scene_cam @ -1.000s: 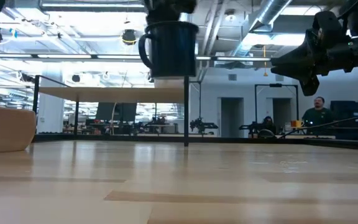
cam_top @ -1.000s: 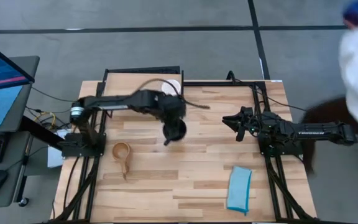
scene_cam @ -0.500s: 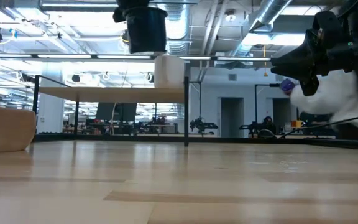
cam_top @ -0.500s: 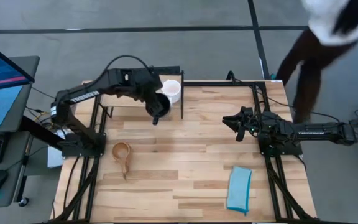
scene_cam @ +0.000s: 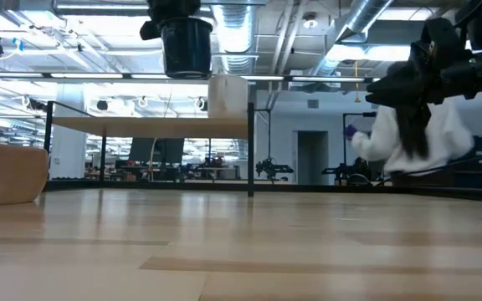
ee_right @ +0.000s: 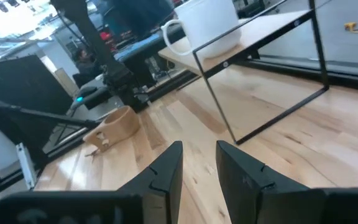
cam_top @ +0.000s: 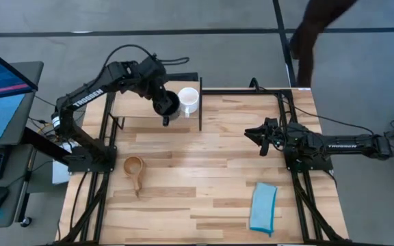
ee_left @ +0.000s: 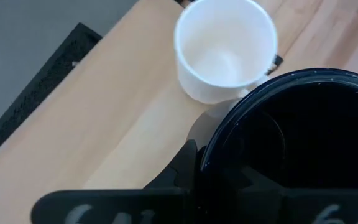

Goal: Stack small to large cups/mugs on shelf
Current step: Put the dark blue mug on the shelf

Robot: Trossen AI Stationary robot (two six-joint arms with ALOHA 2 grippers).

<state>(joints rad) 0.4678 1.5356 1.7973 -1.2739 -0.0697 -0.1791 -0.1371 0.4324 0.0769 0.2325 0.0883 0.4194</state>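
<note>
1. Dark fingers of the left gripper (cam_top: 164, 108) are clamped on the rim of the navy mug (ee_left: 294, 146), which hangs below them, above the shelf (cam_top: 137, 109).
2. Just beside it, the white mug (cam_top: 188, 100) stands upright on the shelf's board, near its right end.
3. On the tabletop (cam_top: 204, 178), the wooden cup (cam_top: 135, 167) lies in front of the shelf.
4. Well apart, the right gripper (cam_top: 254, 133) hovers with fingers parted, holding nothing.

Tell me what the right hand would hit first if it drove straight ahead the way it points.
Probably the shelf: the right hand points at its black frame, with bare table between. The white mug sits above that line; depth is uncertain.
</note>
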